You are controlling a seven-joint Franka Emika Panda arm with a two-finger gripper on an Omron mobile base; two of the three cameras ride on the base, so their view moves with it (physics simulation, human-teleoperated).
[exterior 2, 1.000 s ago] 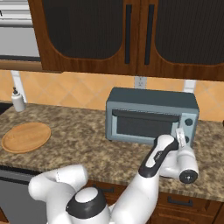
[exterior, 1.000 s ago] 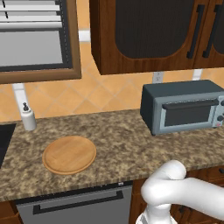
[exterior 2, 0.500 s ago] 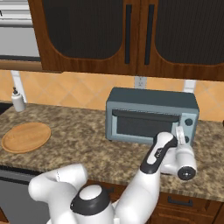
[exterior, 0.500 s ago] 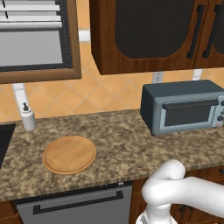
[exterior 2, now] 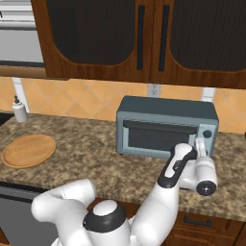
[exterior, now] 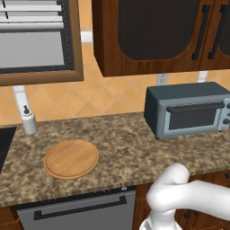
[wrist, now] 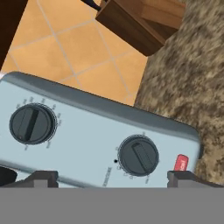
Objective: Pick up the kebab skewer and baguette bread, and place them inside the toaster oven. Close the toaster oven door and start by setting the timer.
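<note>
Gripper (wrist: 113,177) spread before toaster oven (exterior 2: 166,126) knobs — door closed

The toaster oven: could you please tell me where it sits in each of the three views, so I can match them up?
Left base view: the toaster oven stands at the right, on the counter below the cabinets.
Right base view: the toaster oven is centre-right, just beyond the arm's hand.
Hand view: its knob panel spans the lower half, close up.
Shared landmark: the orange tiled wall behind it.

Toaster oven (exterior 2: 166,125) matt blue-grey metal; counter (exterior: 126,143) speckled stone; round board (exterior: 71,158) smooth wood.
</note>
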